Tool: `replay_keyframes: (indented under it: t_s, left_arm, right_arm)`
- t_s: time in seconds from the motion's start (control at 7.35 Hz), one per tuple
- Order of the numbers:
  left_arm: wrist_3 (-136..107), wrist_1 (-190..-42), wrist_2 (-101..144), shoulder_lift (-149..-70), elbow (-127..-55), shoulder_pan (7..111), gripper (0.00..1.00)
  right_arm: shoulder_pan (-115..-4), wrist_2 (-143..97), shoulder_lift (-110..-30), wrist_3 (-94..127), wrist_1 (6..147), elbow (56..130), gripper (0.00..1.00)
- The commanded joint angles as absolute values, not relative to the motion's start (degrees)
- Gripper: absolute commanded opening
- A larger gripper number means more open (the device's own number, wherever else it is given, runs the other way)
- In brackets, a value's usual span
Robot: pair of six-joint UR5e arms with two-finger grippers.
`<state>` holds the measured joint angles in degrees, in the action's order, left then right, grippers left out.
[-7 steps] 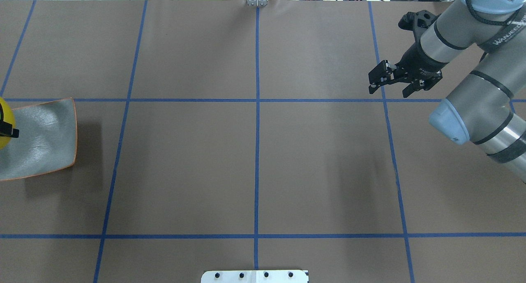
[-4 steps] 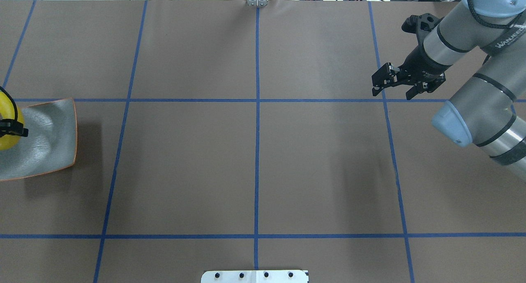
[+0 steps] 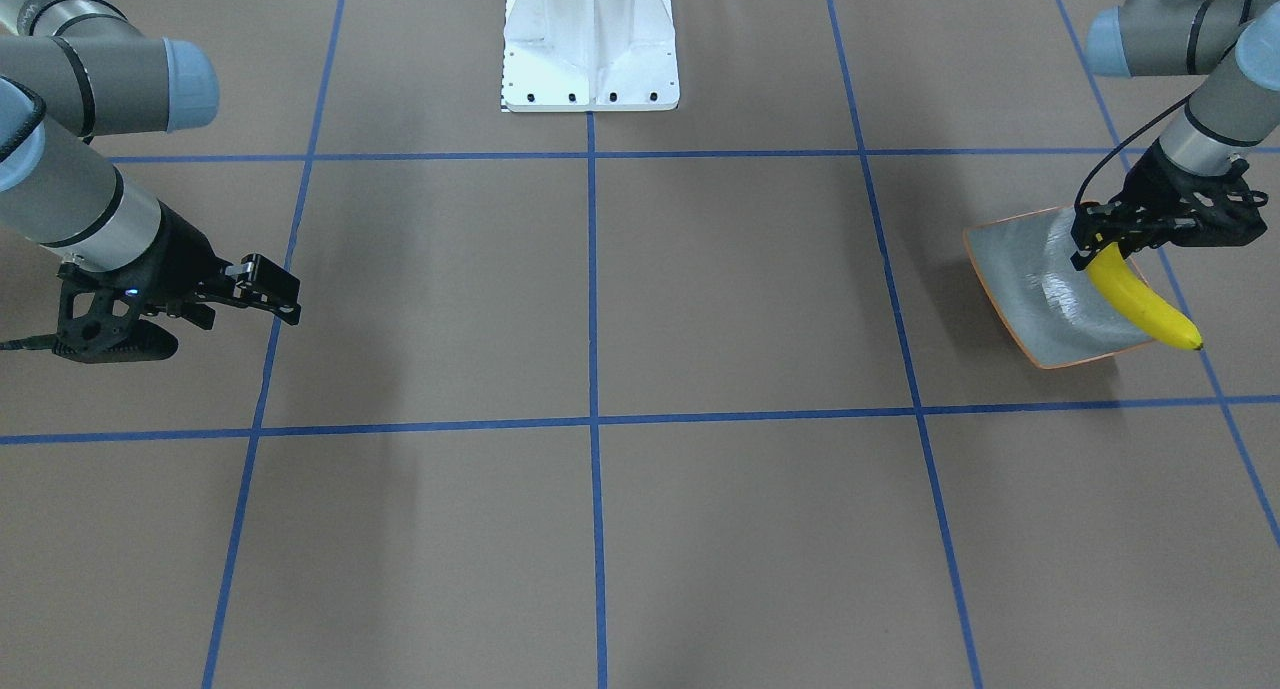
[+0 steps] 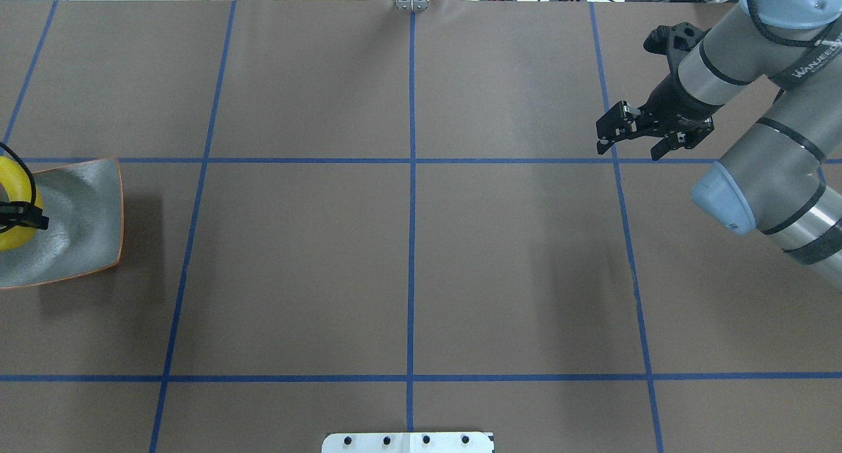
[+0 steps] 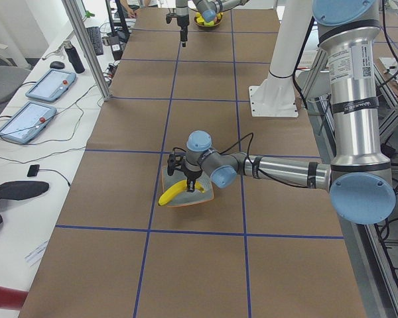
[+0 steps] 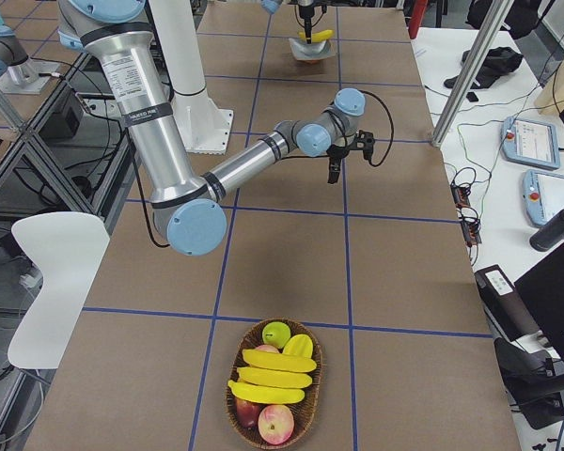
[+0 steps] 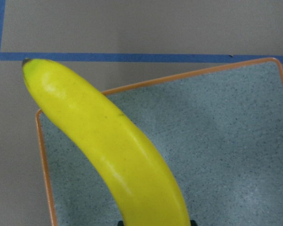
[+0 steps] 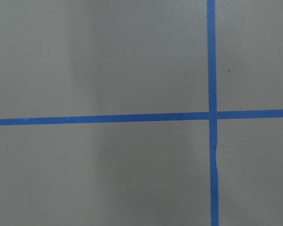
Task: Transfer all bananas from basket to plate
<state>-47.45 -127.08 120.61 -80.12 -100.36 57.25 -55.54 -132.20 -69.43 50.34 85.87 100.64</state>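
Observation:
My left gripper [image 3: 1100,237] is shut on the stem end of one yellow banana [image 3: 1140,297] and holds it tilted low over the grey-green plate [image 3: 1030,269]. The banana's far tip reaches past the plate's edge. The left wrist view shows the banana [image 7: 113,155] across the plate [image 7: 226,155]. From overhead, the banana [image 4: 12,200] and the plate [image 4: 79,223] sit at the left edge. Three more bananas [image 6: 274,378] lie in the wicker basket [image 6: 235,413]. My right gripper [image 4: 627,149] is open and empty above the table at the far right.
The basket also holds a green fruit [image 6: 276,333] and red apples [image 6: 275,424]. The robot's white base plate [image 3: 590,39] stands at the middle of the table's near edge. Blue tape lines [image 4: 412,177] grid the brown table. Tablets and cables lie beyond the far edge.
My left gripper has moved the banana a little to the right, further over the plate. My right gripper has shifted slightly to the right and then held still.

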Motion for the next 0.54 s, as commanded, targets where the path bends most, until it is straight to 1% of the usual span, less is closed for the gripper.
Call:
replay_keyframes:
  t_s: [0.0,0.27,0.41]
  left_arm:
    - [-47.11,-127.35,120.67,-79.98,-100.55,57.04,0.46]
    - [-47.11,-127.44,120.67,-79.98,-100.63,56.95,0.56]
    - [-46.15,-127.44,120.67,-79.89,-100.63,56.95,0.60]
  right_arm:
    - [-55.55,-132.36,-69.43,50.36,85.87,100.55,1.00]
    - [-55.46,-132.27,-69.35,50.36,85.87,100.55,1.00]
    - [-55.46,-132.28,-69.35,50.36,85.87,100.55,1.00]
